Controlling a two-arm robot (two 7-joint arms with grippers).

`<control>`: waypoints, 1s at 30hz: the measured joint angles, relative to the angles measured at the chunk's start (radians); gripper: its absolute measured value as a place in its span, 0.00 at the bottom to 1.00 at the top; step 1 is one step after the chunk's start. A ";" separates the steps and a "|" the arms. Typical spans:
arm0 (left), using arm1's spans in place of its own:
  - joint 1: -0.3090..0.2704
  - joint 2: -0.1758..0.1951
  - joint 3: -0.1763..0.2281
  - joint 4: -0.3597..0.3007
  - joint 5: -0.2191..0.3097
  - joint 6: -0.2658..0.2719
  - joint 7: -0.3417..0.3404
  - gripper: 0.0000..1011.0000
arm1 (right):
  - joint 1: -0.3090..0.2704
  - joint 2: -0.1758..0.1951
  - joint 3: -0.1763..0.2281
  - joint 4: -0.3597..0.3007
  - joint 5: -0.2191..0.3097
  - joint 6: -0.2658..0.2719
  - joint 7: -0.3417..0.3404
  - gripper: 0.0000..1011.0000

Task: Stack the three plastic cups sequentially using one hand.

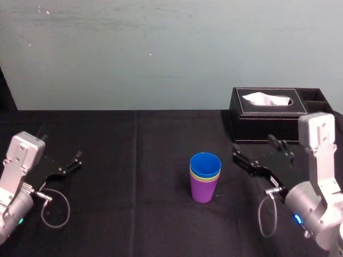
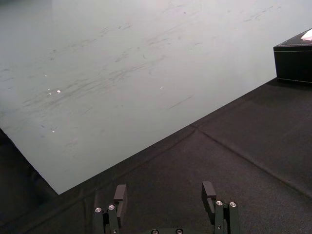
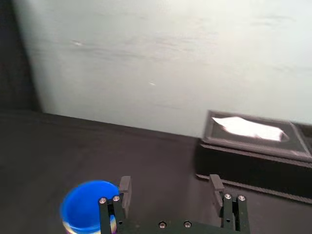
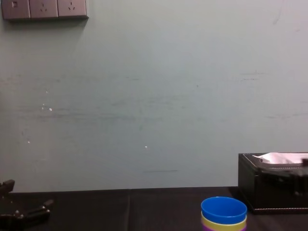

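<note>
Standing cups (image 1: 204, 176), clear of right gripper (image 1: 252, 142)

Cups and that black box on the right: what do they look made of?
Cups: plastic by the look, smooth and opaque, in solid blue, yellow-green and purple, with thin even rims. Box: seems leather or leatherette over a rigid shell, matte black with pale stitching round the lid edge; white tissue pokes from its slot.

Blue cup (image 1: 205, 161), yellow-green cup (image 1: 205, 176), purple cup (image 1: 204, 191); black tissue box (image 1: 268, 126), black tablecloth (image 1: 134, 160).
</note>
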 joint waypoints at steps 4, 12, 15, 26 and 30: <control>0.000 0.000 0.000 0.000 0.000 0.000 0.000 0.99 | -0.020 -0.029 0.014 0.028 -0.023 -0.007 -0.047 0.99; 0.000 0.000 0.000 0.000 0.000 0.000 0.000 0.99 | -0.045 -0.075 0.024 0.078 -0.069 -0.041 -0.097 0.99; 0.000 0.000 0.000 0.000 0.000 0.000 0.000 0.99 | -0.048 -0.085 0.025 0.089 -0.080 -0.047 -0.100 0.99; 0.000 0.000 0.000 0.000 0.000 0.000 0.000 0.99 | -0.048 -0.099 0.038 0.099 -0.076 -0.029 -0.090 0.99; 0.000 0.000 0.000 0.000 0.000 0.000 0.000 0.99 | -0.048 -0.098 0.036 0.099 -0.077 -0.030 -0.090 0.99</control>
